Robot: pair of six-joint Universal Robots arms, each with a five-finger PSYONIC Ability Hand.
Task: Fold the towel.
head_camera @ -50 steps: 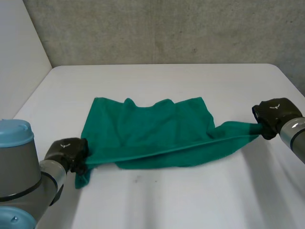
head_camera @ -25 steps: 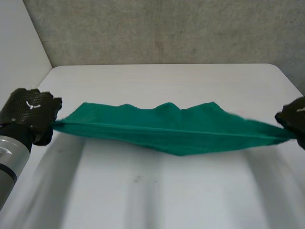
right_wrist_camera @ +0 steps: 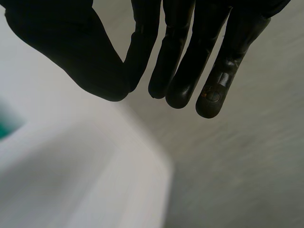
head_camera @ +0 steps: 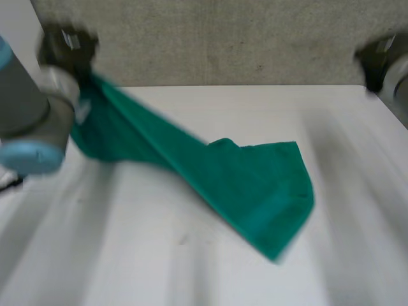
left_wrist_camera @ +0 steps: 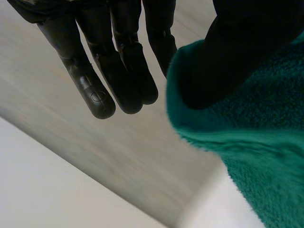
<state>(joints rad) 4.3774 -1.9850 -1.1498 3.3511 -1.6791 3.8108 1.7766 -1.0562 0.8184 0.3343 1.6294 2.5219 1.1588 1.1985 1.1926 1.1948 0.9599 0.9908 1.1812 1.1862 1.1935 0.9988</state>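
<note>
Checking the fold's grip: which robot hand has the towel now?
The left robot hand: the green towel is pinched at its thumb. The right robot hand is open and empty.

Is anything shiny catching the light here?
Head view: the white table shows no glare, and the green towel looks matte. Left wrist view: faint sheen on the left hand. Right wrist view: the right hand gleams slightly at its straight fingertips.
</note>
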